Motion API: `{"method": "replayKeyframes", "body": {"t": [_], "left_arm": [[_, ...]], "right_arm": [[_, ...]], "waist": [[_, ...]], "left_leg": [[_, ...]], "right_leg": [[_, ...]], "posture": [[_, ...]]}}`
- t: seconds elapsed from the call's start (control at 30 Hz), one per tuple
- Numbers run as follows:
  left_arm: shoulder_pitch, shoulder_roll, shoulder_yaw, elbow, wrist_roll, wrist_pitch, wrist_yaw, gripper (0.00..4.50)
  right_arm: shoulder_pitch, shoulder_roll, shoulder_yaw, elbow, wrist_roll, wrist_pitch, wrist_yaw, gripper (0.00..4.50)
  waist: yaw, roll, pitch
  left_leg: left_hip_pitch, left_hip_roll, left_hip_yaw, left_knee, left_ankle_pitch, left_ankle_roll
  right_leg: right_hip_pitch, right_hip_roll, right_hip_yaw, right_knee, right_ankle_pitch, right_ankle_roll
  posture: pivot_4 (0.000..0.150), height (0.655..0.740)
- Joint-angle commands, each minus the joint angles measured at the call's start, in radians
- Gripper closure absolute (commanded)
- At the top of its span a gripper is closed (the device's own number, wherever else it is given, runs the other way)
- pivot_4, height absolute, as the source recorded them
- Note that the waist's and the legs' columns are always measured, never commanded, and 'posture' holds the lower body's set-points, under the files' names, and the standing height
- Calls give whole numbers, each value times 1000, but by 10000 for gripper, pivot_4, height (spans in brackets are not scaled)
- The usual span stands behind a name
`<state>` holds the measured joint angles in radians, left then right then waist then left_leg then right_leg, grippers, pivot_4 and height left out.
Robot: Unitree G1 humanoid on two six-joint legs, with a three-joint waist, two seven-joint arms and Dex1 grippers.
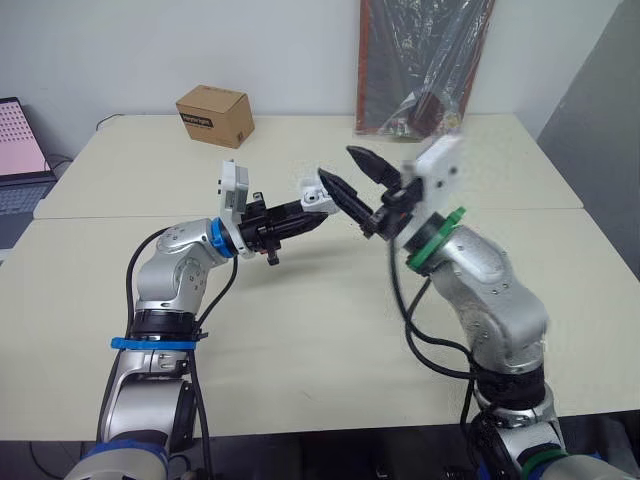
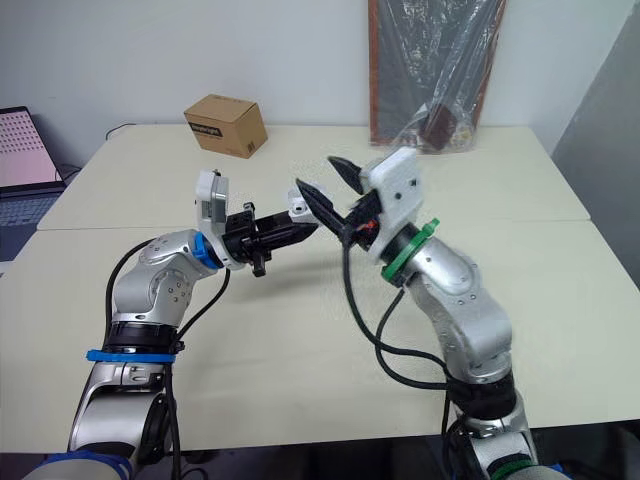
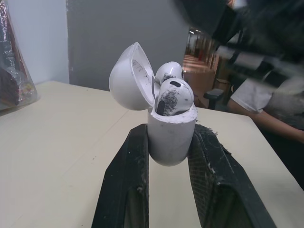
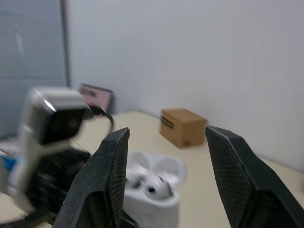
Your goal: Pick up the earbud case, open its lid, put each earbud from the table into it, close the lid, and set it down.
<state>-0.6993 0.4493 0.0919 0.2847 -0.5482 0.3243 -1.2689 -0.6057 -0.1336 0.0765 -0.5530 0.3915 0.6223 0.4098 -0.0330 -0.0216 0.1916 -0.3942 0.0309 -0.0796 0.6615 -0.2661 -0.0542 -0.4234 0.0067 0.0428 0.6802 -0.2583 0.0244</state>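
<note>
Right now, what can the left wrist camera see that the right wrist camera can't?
The left wrist view has the left gripper clamped on the earbud case, a plastic bag and a person's white sleeve. The right wrist view has the right gripper, open and pointed at the case, with a cardboard box and a laptop behind. Both share the case with its lid up, two earbuds seated inside, and the table.

One earbud case (image 3: 170, 137), two earbuds (image 3: 174, 97), one cardboard box (image 1: 214, 115), one laptop (image 1: 20, 160), one plastic bag (image 1: 420, 60)
</note>
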Motion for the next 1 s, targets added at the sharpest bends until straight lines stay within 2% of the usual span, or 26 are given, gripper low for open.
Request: {"method": "replayKeyframes", "body": {"t": [0.03, 0.07, 0.17, 0.33, 0.37, 0.67, 1.0], "left_arm": [[-7, 27, 1, -6, -4, -6, -35, 37436], [-8, 30, -1, -4, -5, -5, -41, 37436], [-11, 39, -6, -12, -19, 15, -65, 37436], [-1, 55, -19, -51, -31, 58, -103, 37436], [1, 58, -20, -58, -32, 66, -107, 37436], [9, 72, -27, -114, -53, 149, -122, 37436], [29, 92, -37, -100, -46, 171, -132, 37436]], "right_arm": [[-95, -97, -123, -62, 261, 233, 62, 19114], [-123, -120, -140, -39, 283, 278, 48, 19114], [-203, -208, -143, 72, 276, 382, 31, 24947], [-248, -295, -56, 220, 200, 370, 74, 42719], [-257, -302, -43, 248, 188, 368, 79, 44722], [-315, -314, 126, 428, 43, 192, 233, 44722], [-337, -239, 120, 419, 40, 116, 306, 44722]], "waist": [[0, 0, 0], [0, 0, 0], [0, 0, 0], [-1, 0, 0], [-1, 0, 0], [-2, 0, 0], [-1, 0, 0]], "left_leg": [[0, 0, 0, 0, 0, 0], [1, 0, 0, 0, 0, 0], [2, 0, 0, 0, 0, 0], [2, 0, 1, 0, 0, 0], [2, 0, 1, -1, 0, 0], [0, 0, 1, -1, 0, 0], [0, 0, 0, -1, 0, 0]], "right_leg": [[1, 0, 0, 0, 0, 0], [1, 0, 0, 0, 0, 0], [1, 0, 0, 1, 0, 0], [1, 0, 1, 0, 0, 0], [1, 0, 1, 0, 0, 0], [0, 0, 0, 0, 0, 0], [0, 0, 0, 0, 0, 0]], "posture": [[1500, 7400], [1500, 7400], [1500, 7400], [1500, 7400], [1500, 7400], [1500, 7400], [1500, 7400]]}}
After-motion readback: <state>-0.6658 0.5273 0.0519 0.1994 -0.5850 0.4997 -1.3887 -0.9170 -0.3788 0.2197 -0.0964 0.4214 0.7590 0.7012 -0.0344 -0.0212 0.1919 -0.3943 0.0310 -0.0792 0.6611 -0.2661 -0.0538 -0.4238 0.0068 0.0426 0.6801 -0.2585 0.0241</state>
